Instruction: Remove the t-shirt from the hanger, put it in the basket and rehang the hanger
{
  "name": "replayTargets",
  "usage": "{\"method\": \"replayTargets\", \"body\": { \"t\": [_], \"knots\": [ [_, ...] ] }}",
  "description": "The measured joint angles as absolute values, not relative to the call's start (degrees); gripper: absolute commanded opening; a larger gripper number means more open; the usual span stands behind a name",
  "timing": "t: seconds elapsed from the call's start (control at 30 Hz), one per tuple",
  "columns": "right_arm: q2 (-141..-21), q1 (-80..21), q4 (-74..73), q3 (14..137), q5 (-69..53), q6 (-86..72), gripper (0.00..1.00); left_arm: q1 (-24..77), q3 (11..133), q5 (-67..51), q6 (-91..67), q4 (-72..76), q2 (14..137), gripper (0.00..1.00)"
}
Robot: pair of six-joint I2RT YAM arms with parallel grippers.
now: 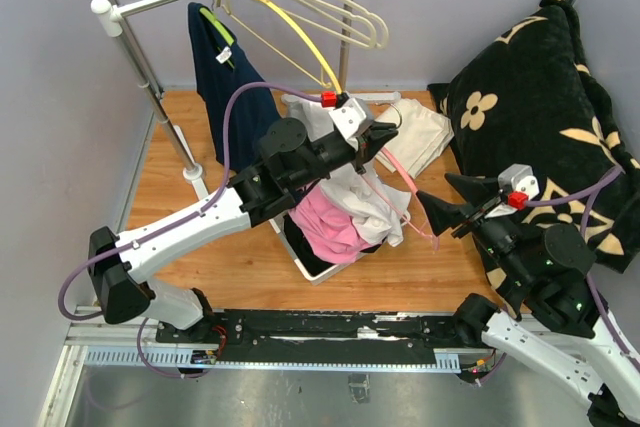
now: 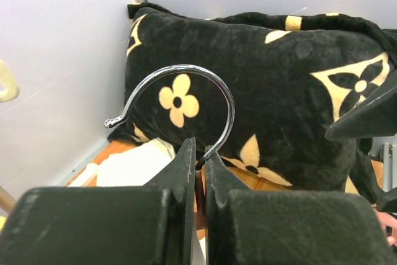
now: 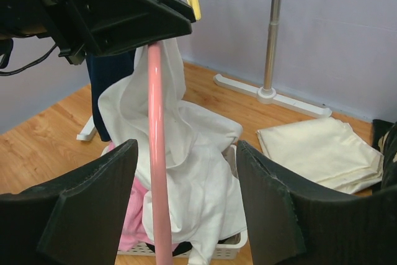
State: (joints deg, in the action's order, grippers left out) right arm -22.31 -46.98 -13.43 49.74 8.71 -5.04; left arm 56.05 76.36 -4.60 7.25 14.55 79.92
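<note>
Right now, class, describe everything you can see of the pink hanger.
The pink hanger is a slim, glossy, plastic-looking rod with a chrome hook. The shut left gripper pinches the hook's neck, holding it aloft. A white t-shirt is behind its bare arm, which slants down between the fingers of the open right gripper, ungripped.

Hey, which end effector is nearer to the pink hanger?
Left. The left end effector is shut on the hook of the pink hanger; the right end effector is open near its lower arm, gripping nothing.

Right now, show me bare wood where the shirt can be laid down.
Bare wood lies between the basket and the base rail, and a strip beside the rack foot. Crowded around folded cloth and pillow.
</note>
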Motion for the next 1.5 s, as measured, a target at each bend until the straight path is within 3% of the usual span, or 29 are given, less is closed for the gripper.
{"method": "replayTargets", "body": {
  "t": [0.23, 0.63, 1.27, 1.3, 1.43, 1.5],
  "knots": [
    [-22.70, -46.98, -11.60, 47.29, 7.31, -5.13, 0.63, 56.51, 76.36, -4.86, 7.18, 15.07, 80.95, 0.01],
    [-23.46, -46.98, -9.61, 43.48, 6.68, -5.80, 0.48, 57.21, 76.42, -5.13, 6.81, 15.62, 82.02, 0.01],
    [-22.55, -47.24, -9.04, 42.68, 5.67, -5.96, 0.03, 57.23, 76.47, -6.37, 5.15, 16.67, 82.02, 0.01],
    [-22.41, -47.24, -9.04, 42.68, 5.67, -5.96, 0.01, 57.23, 76.47, -6.39, 5.10, 16.69, 82.02, 0.07],
    [-21.63, -47.24, -9.06, 42.52, 5.74, -5.96, 0.01, 57.28, 76.47, -6.31, 4.73, 17.17, 82.02, 0.48],
    [-21.17, -47.24, -9.10, 42.48, 6.31, -6.00, 0.01, 57.45, 76.47, -6.07, 4.73, 18.00, 81.95, 0.55]
  ]
}}
